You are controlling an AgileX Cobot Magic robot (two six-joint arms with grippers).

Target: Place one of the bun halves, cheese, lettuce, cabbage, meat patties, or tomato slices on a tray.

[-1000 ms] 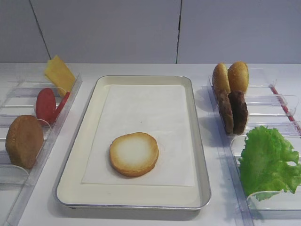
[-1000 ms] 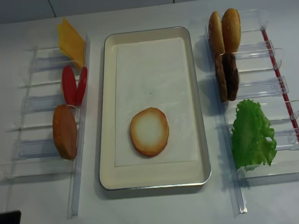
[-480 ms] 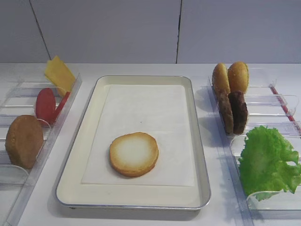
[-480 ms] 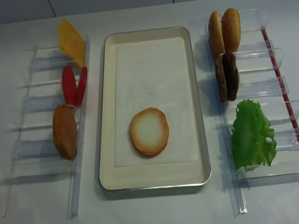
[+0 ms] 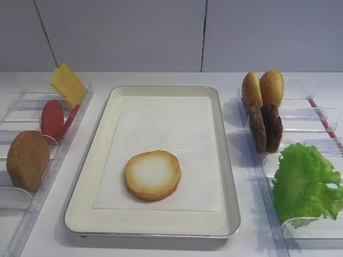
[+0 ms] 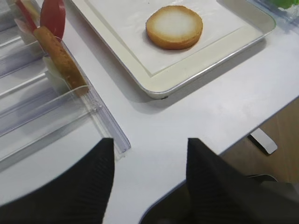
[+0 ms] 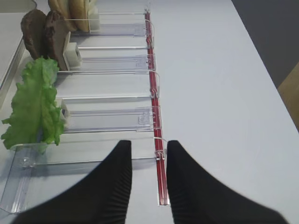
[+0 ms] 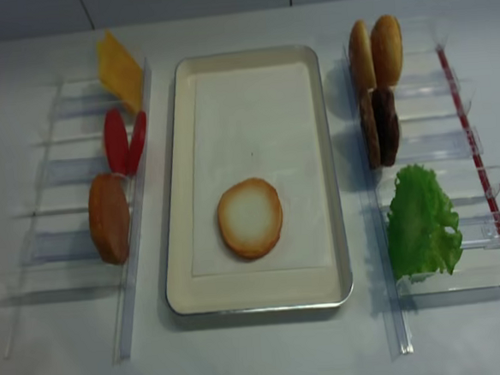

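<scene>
Two grippers: both are showing in their own wrist views, at the bottom of the frame; the left one's fingertip also shows in the bottom left corner of the realsense view.
Left gripper (image 6: 149, 182): jaws are standing wide apart, gripping nothing, hanging over bare white table (image 6: 196, 112) near its edge.
Right gripper (image 7: 148, 179): fingers are sitting a narrow gap apart, nothing between them, hovering over the clear bin rack (image 7: 112, 119) and its red strip.
Flat bun half (image 5: 153, 174): lying cut face up on the white paper liner (image 5: 166, 134), lower centre of the tray (image 5: 230, 182).
Left of frame: cheese (image 5: 68, 83), tomato slices (image 5: 52, 119) and a brown bun half (image 5: 27, 160) are standing in bins.
Right of frame: two buns (image 5: 261, 88), meat patties (image 5: 266, 127), lettuce (image 5: 305, 184).
</scene>
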